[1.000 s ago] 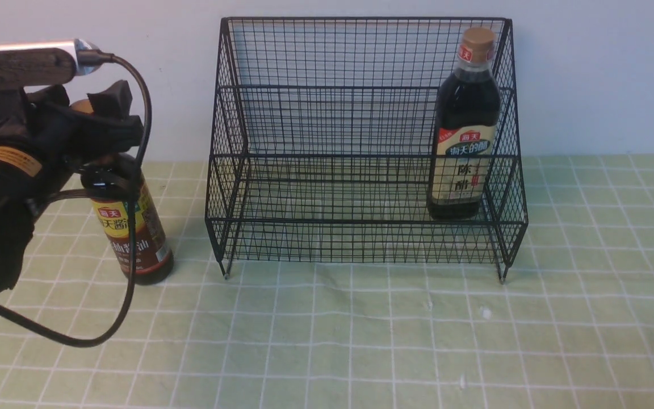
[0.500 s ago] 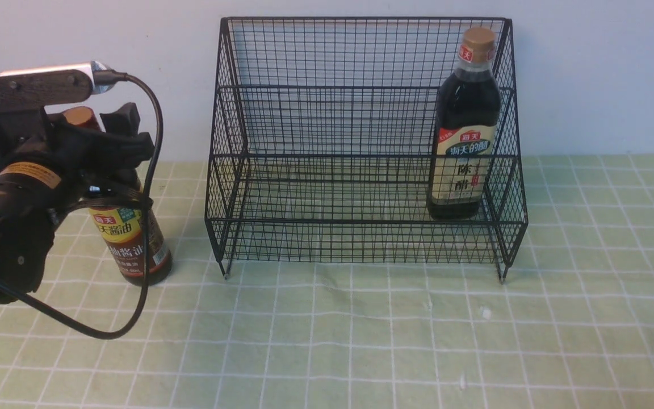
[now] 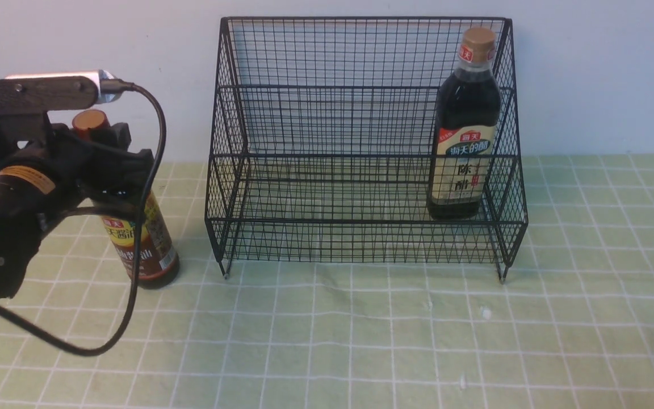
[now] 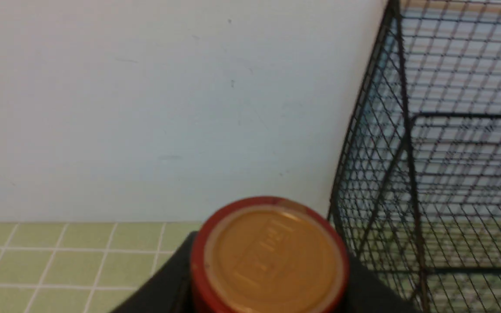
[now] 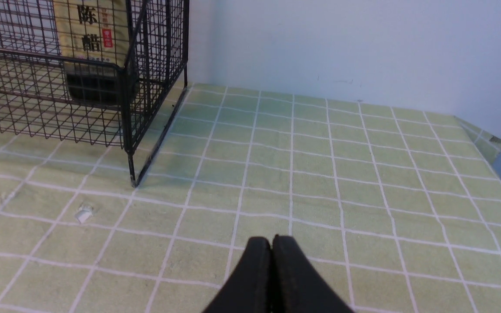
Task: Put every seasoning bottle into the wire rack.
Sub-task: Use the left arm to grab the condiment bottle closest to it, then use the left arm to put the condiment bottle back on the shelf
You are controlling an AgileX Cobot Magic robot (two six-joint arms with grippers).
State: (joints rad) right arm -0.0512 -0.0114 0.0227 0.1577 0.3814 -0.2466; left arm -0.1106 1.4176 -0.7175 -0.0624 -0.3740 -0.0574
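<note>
over the last second the left gripper (image 3: pixel 99 149) has lowered and narrowed its jaws from wide open onto the neck of the slim dark-liquid bottle with red-brown cap and yellow-brown label (image 3: pixel 141 241). this bottle now leans, its base on the green checked cloth (image 3: pixel 361 341) just left of the black two-tier wire-mesh rack (image 3: pixel 361 85). the grasp appears made, so lift and transfer remain; the broader tan-capped bottle with beige label (image 3: pixel 466 142) already stands inside the rack's right end, and the right gripper (image 5: pixel 272 239) is fully closed, holding nothing.
</note>
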